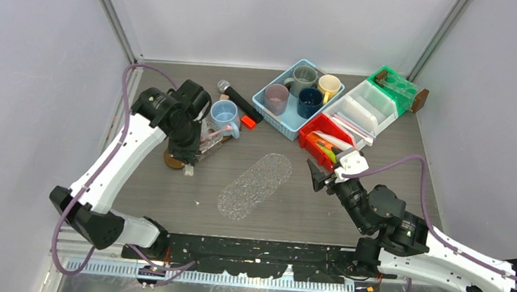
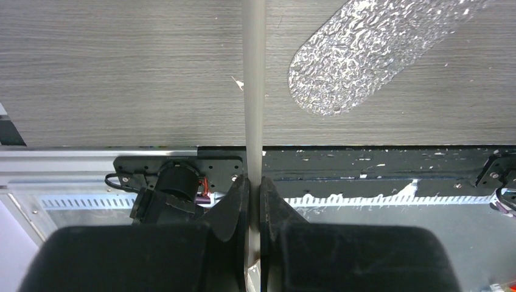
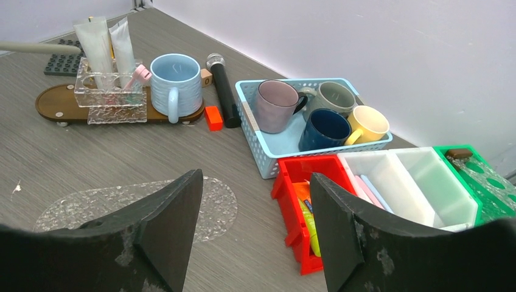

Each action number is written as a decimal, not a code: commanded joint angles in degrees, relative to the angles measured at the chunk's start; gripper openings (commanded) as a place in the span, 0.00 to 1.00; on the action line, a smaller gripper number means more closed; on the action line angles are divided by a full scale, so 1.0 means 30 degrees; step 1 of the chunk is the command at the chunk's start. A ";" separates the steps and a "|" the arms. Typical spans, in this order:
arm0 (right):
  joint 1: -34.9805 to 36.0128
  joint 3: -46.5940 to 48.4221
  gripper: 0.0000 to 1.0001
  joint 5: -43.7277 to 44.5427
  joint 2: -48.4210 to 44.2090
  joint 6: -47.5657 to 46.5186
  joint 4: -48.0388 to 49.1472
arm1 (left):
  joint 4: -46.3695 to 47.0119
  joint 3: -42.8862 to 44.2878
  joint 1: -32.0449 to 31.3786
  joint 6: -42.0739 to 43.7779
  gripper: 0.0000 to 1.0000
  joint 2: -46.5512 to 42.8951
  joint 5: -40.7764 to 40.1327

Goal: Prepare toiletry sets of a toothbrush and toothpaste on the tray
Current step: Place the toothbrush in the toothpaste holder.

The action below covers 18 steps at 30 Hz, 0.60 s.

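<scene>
We see the left gripper (image 2: 254, 190) clamped shut on a pale toothbrush (image 2: 254, 73) by the brown tray (image 3: 48, 104), whose clear holder (image 3: 112, 97) bears two white toothpaste tubes (image 3: 96, 45). The right gripper (image 3: 255, 176) hangs wide apart, empty, near the red bin (image 3: 286, 204).

A black microphone (image 3: 222, 91) lies on the grey wood-grain bench (image 3: 91, 158) between a pale blue ribbed mug (image 3: 176, 78) and a blue basket (image 3: 254, 135), with a small red block (image 3: 213, 117) just beside its near end. The basket holds four mugs: mauve (image 3: 275, 106), grey (image 3: 336, 98), navy (image 3: 325, 129) and yellow (image 3: 367, 123). Beside it stand a red bin (image 3: 292, 201), white bins (image 3: 420, 188) and a green rack (image 3: 487, 191).
</scene>
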 commanded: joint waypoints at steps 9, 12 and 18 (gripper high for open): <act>0.0030 0.0098 0.71 0.0080 -0.1056 0.0739 0.0225 | 0.1129 0.0391 0.2429 0.2473 0.03 0.3552 0.1368; 0.0057 0.0048 0.71 0.0150 -0.1229 0.0733 0.0285 | 0.1000 0.0685 0.2777 0.2807 0.03 0.4217 0.1412; 0.0153 -0.0017 0.71 0.0255 -0.1339 0.0703 0.0392 | 0.1148 0.0860 0.3102 0.3139 0.03 0.5099 0.1668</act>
